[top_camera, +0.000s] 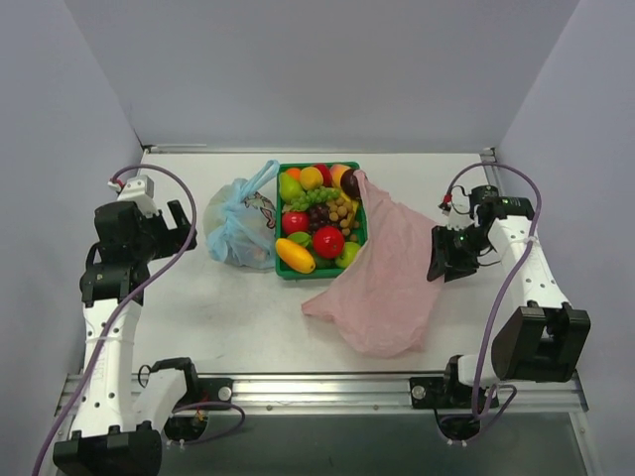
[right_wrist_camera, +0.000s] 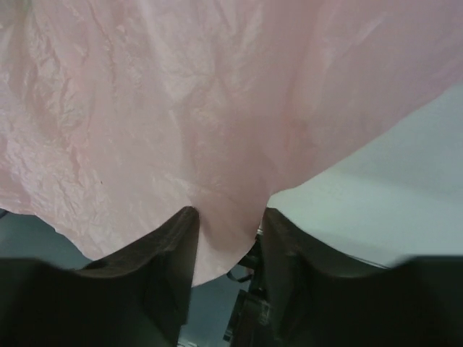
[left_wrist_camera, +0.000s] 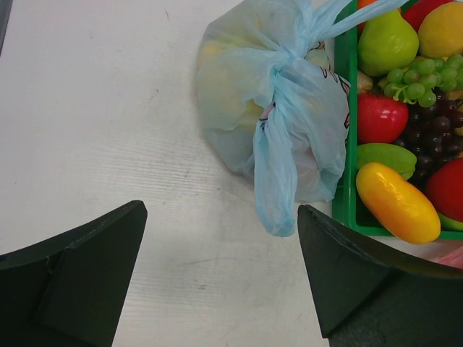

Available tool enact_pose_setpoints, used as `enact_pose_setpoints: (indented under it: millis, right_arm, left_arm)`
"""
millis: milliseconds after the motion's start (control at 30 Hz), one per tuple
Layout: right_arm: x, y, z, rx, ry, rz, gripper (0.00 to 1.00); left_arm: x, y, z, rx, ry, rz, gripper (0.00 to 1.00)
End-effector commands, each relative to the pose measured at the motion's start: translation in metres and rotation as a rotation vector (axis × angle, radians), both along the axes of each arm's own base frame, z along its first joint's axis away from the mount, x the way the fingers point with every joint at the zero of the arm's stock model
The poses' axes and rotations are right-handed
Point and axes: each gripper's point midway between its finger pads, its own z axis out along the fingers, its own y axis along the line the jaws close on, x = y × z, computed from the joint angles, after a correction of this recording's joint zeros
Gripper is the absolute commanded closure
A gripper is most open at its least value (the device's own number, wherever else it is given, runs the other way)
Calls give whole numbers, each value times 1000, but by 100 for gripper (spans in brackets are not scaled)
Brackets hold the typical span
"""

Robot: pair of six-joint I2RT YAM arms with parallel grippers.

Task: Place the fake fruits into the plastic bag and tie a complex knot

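The fake fruits (top_camera: 319,220) lie heaped in a green tray (top_camera: 298,274): red apples, a yellow mango (left_wrist_camera: 398,202), a green pear (left_wrist_camera: 387,43), and green and purple grapes. The pale-pink plastic bag (top_camera: 382,278) lies flattened, draped from the tray's right rim down onto the table. No knot shows in it. My right gripper (top_camera: 442,260) is at the bag's right edge, and in its wrist view the gripper (right_wrist_camera: 228,213) is closing on a fold of the pink plastic (right_wrist_camera: 181,108). My left gripper (top_camera: 187,230) is open and empty above bare table (left_wrist_camera: 221,210), left of the tray.
A tied light-blue plastic bag (top_camera: 238,230) lies against the tray's left side, and its loose handle (left_wrist_camera: 275,181) points toward the tray's far-left corner. Grey walls enclose the table. A metal rail (top_camera: 317,389) runs along the near edge.
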Motion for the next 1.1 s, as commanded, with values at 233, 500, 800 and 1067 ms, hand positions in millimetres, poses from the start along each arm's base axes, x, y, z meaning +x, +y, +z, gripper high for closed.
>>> enact_pose_setpoints:
  millis: [233, 500, 800, 1067]
  right_arm:
    - [66, -50, 36, -238, -137, 429, 100]
    - [135, -89, 63, -463, -214, 457, 54]
    - [140, -35, 142, -427, -480, 148, 2]
    - [136, 15, 100, -629, -470, 129, 2]
  left_arm:
    - [7, -3, 13, 54, -80, -65, 3]
    - [9, -11, 13, 51, -108, -123, 2]
    - [17, 0, 12, 59, -103, -57, 3]
    - [13, 8, 2, 65, -83, 3, 3]
